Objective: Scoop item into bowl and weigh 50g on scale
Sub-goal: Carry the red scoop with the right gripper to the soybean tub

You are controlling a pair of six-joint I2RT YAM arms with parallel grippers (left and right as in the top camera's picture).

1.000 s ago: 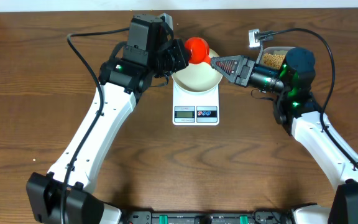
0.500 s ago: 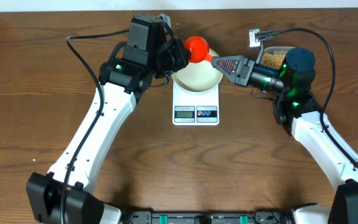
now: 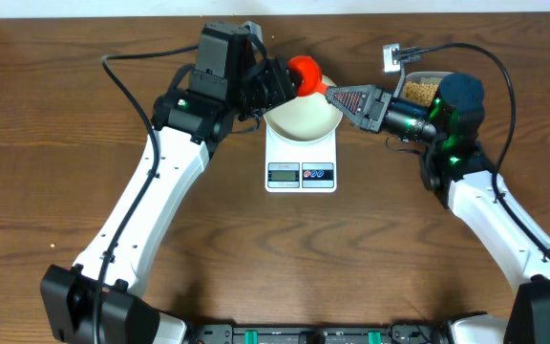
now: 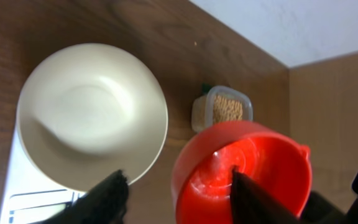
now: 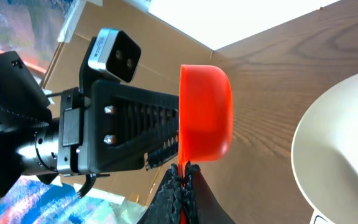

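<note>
Looks barely started: empty bowl (image 3: 301,117) on scale (image 3: 277,155), beans (image 4: 227,109) in tub (image 4: 197,116) upper right, right claw (image 3: 328,93) clamped on empty scoop (image 3: 304,70), left claw (image 3: 273,86) apart.

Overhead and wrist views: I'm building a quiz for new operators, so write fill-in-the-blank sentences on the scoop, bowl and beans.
The bowl sits on the ___ under it.
The beans lie in the clear ___, none in the bowl.
The red scoop has its handle pinched by the ___ arm's gripper.
Inside, the red scoop is ___.
Missing words: scale; tub; right; empty.
</note>
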